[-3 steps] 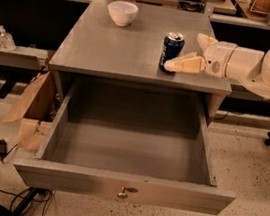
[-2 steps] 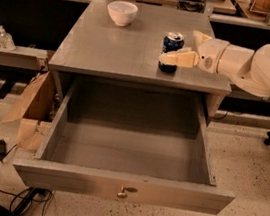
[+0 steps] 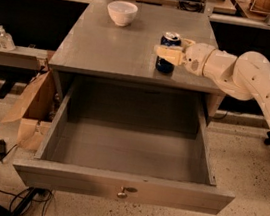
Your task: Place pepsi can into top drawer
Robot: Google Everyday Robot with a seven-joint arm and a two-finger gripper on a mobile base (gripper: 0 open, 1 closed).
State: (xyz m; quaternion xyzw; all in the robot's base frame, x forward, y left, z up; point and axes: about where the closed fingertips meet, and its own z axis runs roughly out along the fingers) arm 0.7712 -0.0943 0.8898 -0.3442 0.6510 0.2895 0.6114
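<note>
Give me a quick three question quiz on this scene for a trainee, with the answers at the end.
1. True or false: the drawer is shut.
2. Where is the can? A: in the drawer. B: on the cabinet top. C: under the cabinet.
3. Fill in: the gripper is at the ____.
Key: 1 false; 2 B; 3 can.

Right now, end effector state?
End effector: at the pepsi can on the cabinet top; about half open and closing.
</note>
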